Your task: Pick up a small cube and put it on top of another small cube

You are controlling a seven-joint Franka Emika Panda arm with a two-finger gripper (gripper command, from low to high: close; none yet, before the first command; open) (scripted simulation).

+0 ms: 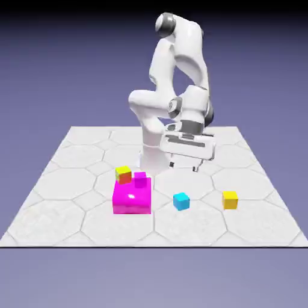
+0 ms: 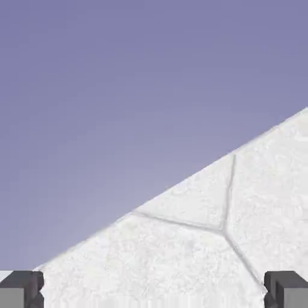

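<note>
In the exterior view, left to right: the magenta block (image 1: pixel 132 198) sits on the desk (image 1: pixel 54 225) to the left of and below the jaws (image 1: pixel 184 168); the small cyan cube (image 1: pixel 181 201) lies below them, toward the camera; the orange-yellow cube (image 1: pixel 230 200) is off to their lower right. The jaws are spread and hold nothing. To grasp well, centre above the cyan cube, square the fingers to its turned faces, then descend straight.

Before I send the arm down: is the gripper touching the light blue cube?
Apart. The exterior view shows the open gripper hanging above the table, with bare tabletop showing between it and the light blue cube.
</note>
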